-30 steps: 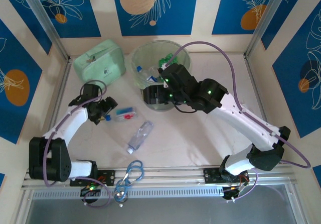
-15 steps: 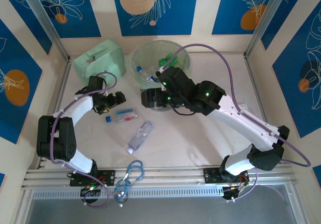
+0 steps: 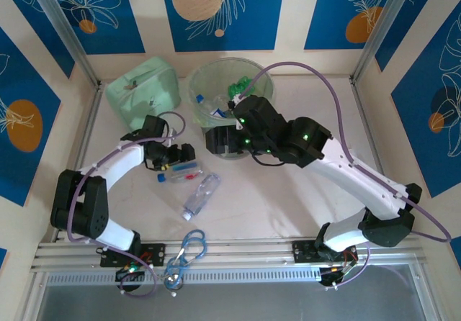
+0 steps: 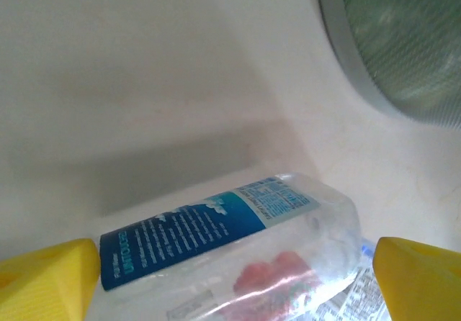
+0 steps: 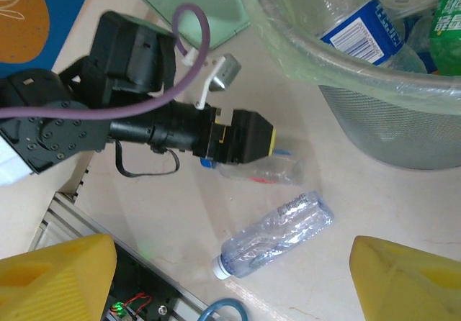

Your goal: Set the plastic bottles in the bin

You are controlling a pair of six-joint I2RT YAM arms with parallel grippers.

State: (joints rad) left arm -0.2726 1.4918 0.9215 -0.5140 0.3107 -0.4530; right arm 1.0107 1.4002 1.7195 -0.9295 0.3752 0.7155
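A clear plastic bottle with a blue label (image 4: 216,242) lies on its side on the table, between the yellow fingertips (image 4: 50,278) of my left gripper (image 4: 234,281), which stands open astride it. From above, the left gripper (image 3: 178,157) sits over this bottle (image 3: 181,170). A second clear bottle (image 3: 201,195) with no label lies just nearer, below my open right gripper (image 5: 230,278), which holds nothing. The right gripper (image 3: 218,141) hovers in front of the bin (image 3: 265,83), a pale-green bucket with several bottles inside (image 5: 360,22).
A mint-green zip case (image 3: 144,85) stands at the back left beside the bin. A blue carabiner (image 3: 190,247) lies at the near edge by the arm bases. The bin's wall (image 4: 403,47) is close to the right of the labelled bottle.
My left arm has swung right and brought its open gripper over the labelled bottle, which has shifted slightly. The right arm has hardly moved.
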